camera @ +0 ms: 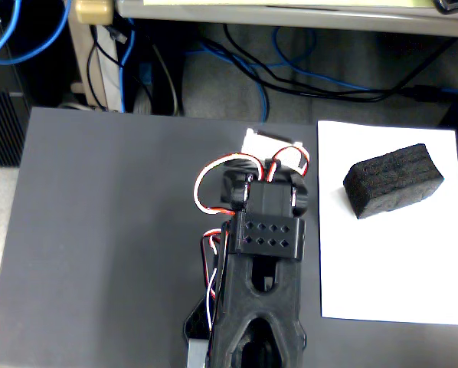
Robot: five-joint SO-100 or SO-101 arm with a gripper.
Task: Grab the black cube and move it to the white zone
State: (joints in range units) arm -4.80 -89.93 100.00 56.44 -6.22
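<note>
In the fixed view the black cube (394, 181) lies on the upper part of the white zone (390, 268), which rests on the mat (99, 245), right of the arm (263, 261)

It looked like an office or lab workspace. Blue and black cables (305, 80) trailed over grey carpet (214, 92) under a desk edge (290, 15), and a dark mat (99, 245) carried the robot arm (263, 261).
</note>
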